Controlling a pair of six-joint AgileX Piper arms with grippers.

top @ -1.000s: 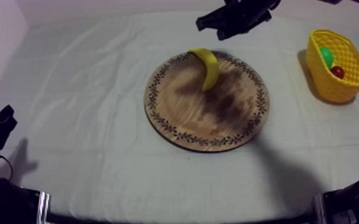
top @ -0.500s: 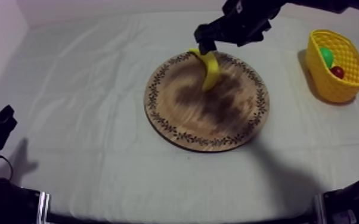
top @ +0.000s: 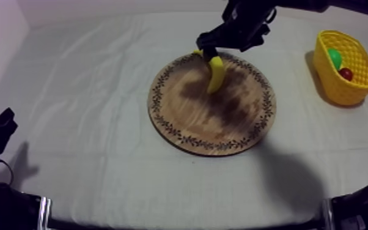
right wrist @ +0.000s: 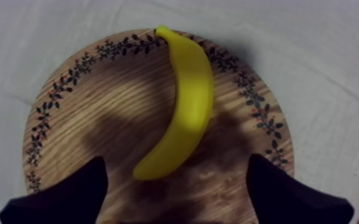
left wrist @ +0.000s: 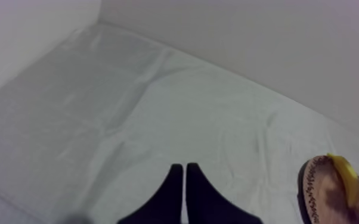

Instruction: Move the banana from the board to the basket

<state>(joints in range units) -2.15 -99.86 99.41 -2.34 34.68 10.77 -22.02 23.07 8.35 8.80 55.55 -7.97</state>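
A yellow banana lies on the far part of the round wooden board, curved, one end at the patterned rim. My right gripper hangs over that far end, reaching in from the upper right. Seen from the right wrist, the banana lies on the board between the two fingers of the right gripper, which stand wide apart and hold nothing. The yellow basket stands at the far right. My left gripper is shut, its fingers together as a narrow wedge over bare cloth.
Inside the basket lie a green fruit and a small red fruit. My left gripper rests low at the table's left edge. From the left wrist, the board and banana show far off across wrinkled cloth.
My right gripper has come down from beyond the board to the banana's far end, and its fingers have spread wide. Banana, basket and left arm have not moved.
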